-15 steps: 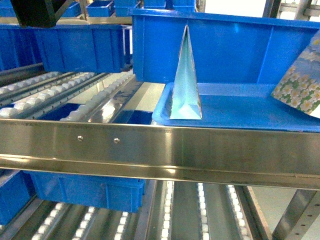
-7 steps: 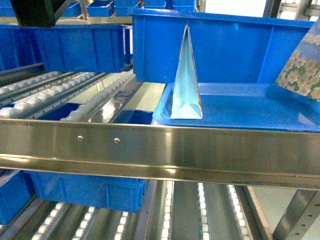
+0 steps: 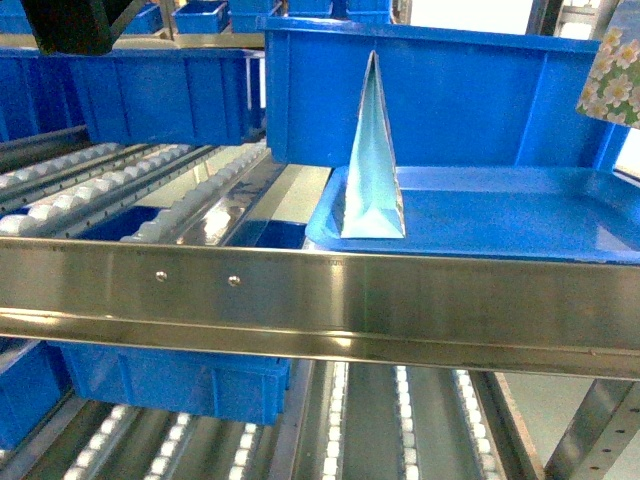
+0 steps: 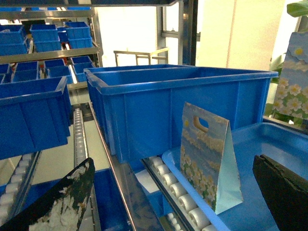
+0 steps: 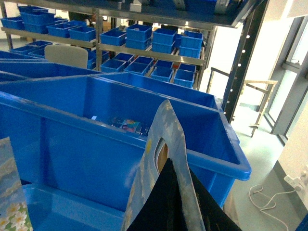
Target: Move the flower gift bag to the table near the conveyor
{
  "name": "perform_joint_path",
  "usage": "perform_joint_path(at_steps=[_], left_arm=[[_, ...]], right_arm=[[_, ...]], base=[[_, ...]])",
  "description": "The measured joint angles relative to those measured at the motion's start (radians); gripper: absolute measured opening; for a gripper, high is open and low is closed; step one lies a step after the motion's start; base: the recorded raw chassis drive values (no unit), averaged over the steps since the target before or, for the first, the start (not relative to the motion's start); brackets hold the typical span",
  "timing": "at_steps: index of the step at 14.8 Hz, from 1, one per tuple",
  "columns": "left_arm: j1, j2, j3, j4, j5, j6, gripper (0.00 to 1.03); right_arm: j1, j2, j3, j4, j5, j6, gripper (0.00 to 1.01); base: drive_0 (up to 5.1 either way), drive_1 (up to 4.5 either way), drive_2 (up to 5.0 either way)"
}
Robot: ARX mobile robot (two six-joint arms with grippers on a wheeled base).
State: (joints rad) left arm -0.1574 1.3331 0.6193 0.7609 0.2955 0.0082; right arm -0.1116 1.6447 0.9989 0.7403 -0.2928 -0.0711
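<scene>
Second bag [image 3: 372, 160] upright on blue tray [image 3: 520, 215]; large blue bin [image 3: 450, 95] behind it.

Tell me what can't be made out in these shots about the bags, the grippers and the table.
- Lifted bag: head view cuts it off at the right edge; only a corner shows.
- Right gripper: right wrist view shows dark fingers at the bag's top, its tips hidden by the bag.
- Left gripper: only two dark finger ends show, low in the left wrist view.
- Table: in no view.
- Bin contents: too small to tell.
</scene>
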Motion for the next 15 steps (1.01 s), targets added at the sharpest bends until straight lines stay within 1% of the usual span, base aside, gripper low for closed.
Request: perform_joint_path(at_steps=[1,3,5,6,7,8,9,11,12,13,14,15], left_arm=[[-0.005,0.004,0.002,0.001,-0.001,0.002,0.98],[-0.051,0.085,0.091,0.011,-0.019,0.03,0.98],[-0.101,0.174,0.183,0.005,-0.022,0.062,0.98],[-0.114,0.201,0.219,-0.007,-0.033,0.072,0.98],[-0.128,0.216,0.245,-0.021,-0.037,0.08,0.98],[-0.147,0.228,0.263,-0.018,-0.053,0.098,0.98],[-0.166,0.235,0.278,-0.033,-0.053,0.109,0.98],[-0.217,0.263,0.317,-0.046,-0.064,0.131,0.98],[-0.237,0.28,0.336,-0.051,-0.068,0.131,0.98],[-0.257,0.318,0.37,-0.054,-0.085,0.131,0.98],[-0.259,0.349,0.393,-0.046,-0.113,0.129,0.98],[-0.259,0.374,0.409,-0.033,-0.151,0.118,0.98]], right_arm=[[0.0,0.0,0.0,0.001,0.0,0.0,0.02],[0.0,0.0,0.0,0.001,0.001,0.0,0.02],[0.0,0.0,0.0,0.0,0.001,0.0,0.02],[0.0,0.0,0.0,0.001,0.001,0.0,0.02],[0.0,0.0,0.0,0.002,0.001,0.0,0.02],[0.0,0.0,0.0,0.001,0.001,0.0,0.02],[0.0,0.0,0.0,0.0,0.001,0.0,0.02],[0.0,0.0,0.0,0.001,0.0,0.0,0.02],[0.0,0.0,0.0,0.0,0.0,0.0,0.02],[0.0,0.0,0.0,0.001,0.001,0.0,0.02],[0.0,0.0,0.0,0.001,0.001,0.0,0.02],[0.0,0.0,0.0,0.001,0.001,0.0,0.02]], base=[[0.0,0.0,0.0],[0.0,0.0,0.0],[0.0,0.0,0.0],[0.0,0.0,0.0],[0.0,0.0,0.0],[0.0,0.0,0.0],[0.0,0.0,0.0],[0.0,0.0,0.0],[0.0,0.0,0.0],[0.0,0.0,0.0],[0.0,0.0,0.0],[0.0,0.0,0.0]])
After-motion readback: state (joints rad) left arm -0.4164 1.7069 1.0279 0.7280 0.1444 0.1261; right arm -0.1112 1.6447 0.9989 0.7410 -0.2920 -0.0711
